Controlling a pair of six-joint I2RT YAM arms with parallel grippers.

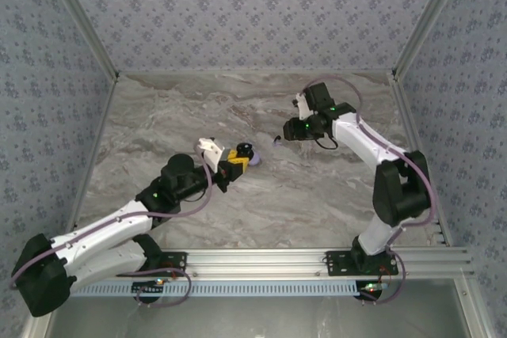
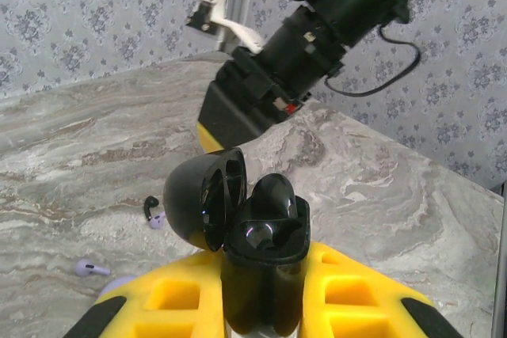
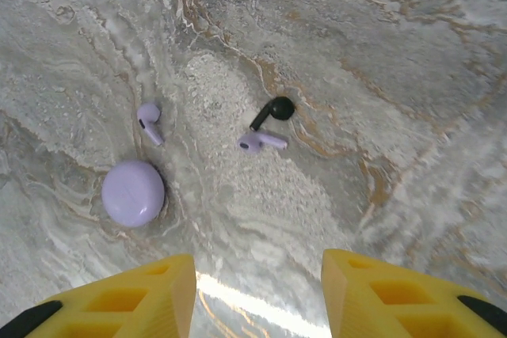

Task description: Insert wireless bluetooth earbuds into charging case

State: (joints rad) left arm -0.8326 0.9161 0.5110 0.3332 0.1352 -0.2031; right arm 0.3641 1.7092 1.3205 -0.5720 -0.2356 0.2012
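My left gripper (image 2: 264, 294) is shut on the black charging case (image 2: 265, 235), held upright between its yellow fingers (image 2: 170, 298). The case's lid (image 2: 198, 199) hangs open to the left, and a glossy black piece (image 2: 276, 194) sits in the case. One black earbud (image 3: 273, 110) lies on the marble, touching a lavender earbud (image 3: 261, 141). My right gripper (image 3: 257, 290) hovers open above and short of them, with nothing between its fingers. From above, the left gripper (image 1: 236, 161) with the case (image 1: 245, 150) is at mid-table. The right gripper (image 1: 287, 130) is just to its right.
A lavender round case (image 3: 133, 192) lies shut on the table, with a second lavender earbud (image 3: 148, 122) close by it. Patterned walls close in the marble table (image 1: 317, 187) on three sides. The right arm's wrist (image 2: 317, 29) looms just beyond the held case.
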